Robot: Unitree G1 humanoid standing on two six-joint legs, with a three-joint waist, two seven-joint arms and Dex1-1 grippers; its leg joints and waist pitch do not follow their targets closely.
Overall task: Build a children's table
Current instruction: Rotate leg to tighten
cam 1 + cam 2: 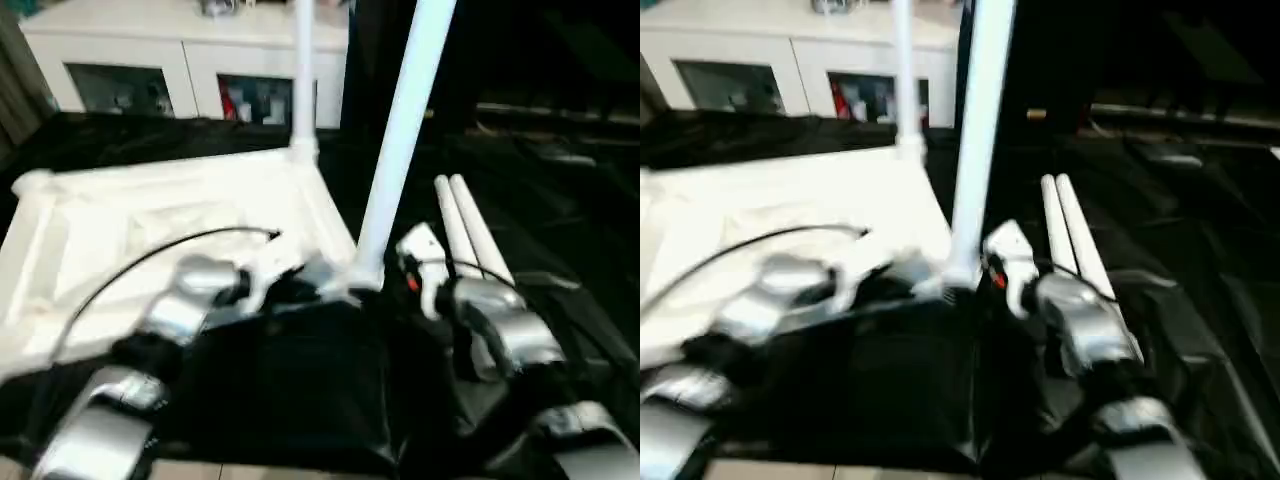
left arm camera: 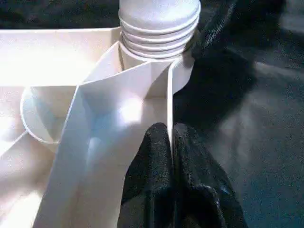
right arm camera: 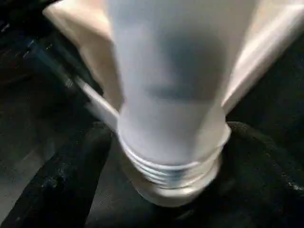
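The white tabletop lies underside up on black cloth. One leg stands upright in its far right corner socket. A second leg leans slightly in the near right corner socket, with its threads still showing above the socket. My left gripper is shut on the thin rim wall of the tabletop just beside that socket. My right gripper is open, a black finger on each side of this leg's base.
Two loose legs lie side by side on the black cloth to the right of the tabletop. A thin black cable arcs over the tabletop. A white glass-doored cabinet stands behind.
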